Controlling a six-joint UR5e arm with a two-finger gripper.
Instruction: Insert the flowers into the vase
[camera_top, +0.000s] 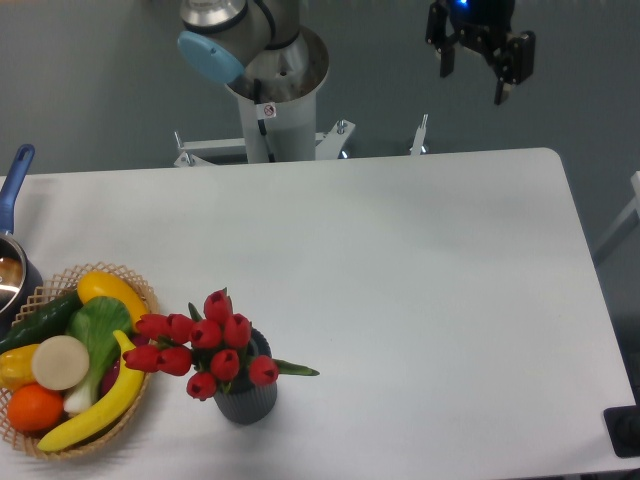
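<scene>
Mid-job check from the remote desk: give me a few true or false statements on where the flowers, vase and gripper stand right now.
1. The flowers sit in the vase. True.
2. The gripper is shut on the flowers. False: it is open, empty, up at the far right, beyond the table.
3. The vase lies tipped over. False: it stands upright near the front edge.
4. The wicker basket is left of the vase. True.
5. The banana lies on the bare tabletop. False: it is in the basket.
</scene>
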